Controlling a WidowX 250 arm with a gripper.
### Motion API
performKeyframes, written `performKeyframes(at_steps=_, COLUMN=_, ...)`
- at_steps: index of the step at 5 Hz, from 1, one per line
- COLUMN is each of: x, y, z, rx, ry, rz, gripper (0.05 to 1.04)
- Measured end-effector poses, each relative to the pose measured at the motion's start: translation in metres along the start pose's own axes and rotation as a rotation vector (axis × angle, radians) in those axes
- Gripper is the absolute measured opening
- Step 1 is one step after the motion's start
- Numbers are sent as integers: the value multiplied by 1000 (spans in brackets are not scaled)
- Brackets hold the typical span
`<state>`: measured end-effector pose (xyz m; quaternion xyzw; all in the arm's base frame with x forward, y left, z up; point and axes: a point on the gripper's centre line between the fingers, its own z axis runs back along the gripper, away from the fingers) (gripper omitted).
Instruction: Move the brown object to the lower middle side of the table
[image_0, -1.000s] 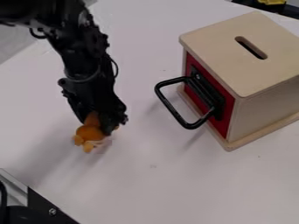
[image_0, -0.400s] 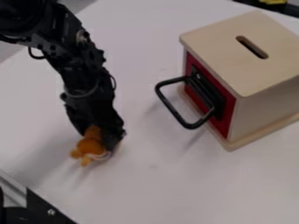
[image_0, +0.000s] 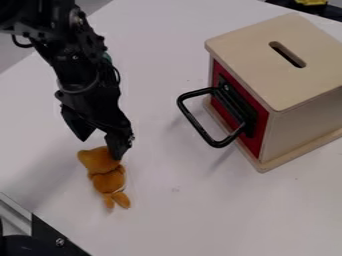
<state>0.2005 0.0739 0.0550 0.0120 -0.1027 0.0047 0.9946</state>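
Item, nearest: black metal bracket (image_0: 50, 237) with one round bolt (image_0: 60, 242), at the lower left corner of the view, set against a grey metal edge (image_0: 15, 215) that borders the table. Item: white table (image_0: 200, 225), smooth, with faint small marks and soft shadows. Item: brown plush toy (image_0: 107, 175), orange-brown, short-piled; rounded head, plump body, two stubby legs, a small pale patch at its side. It lies on the table left of the view's centre and below its middle, head toward the gripper, legs toward the near side. Item: black gripper (image_0: 101, 148), hanging at the toy's head, claw spread, one finger to the view's left of the head and the other over its right edge; whether that second finger touches the plush is hard to tell. Differences from the earlier frames: the claw, formerly closed about the toy, now stands apart, and the gripper has shifted up and leftward in the view; the toy, formerly half covered, now shows head, body and legs, the legs lower in the view. Item: wooden box (image_0: 280, 55), on the right; pale top with a rounded slot (image_0: 288, 54), red front panel (image_0: 257, 142), black looped handle (image_0: 194, 120) jutting toward the view's left, pale base board. Item, farthest: yellow object (image_0: 311, 2) on a black part, upper right corner.
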Motion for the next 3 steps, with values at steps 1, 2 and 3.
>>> performKeyframes(at_steps=1, x=6, y=3, z=27, rx=-53, ry=-41, rz=20, gripper=999)
performKeyframes(at_steps=2, x=15, y=4, z=55, rx=-39, ry=-92, rz=13, gripper=999)
performKeyframes(at_steps=3, x=16, y=3, z=59, rx=-34, ry=-103, rz=12, gripper=999)
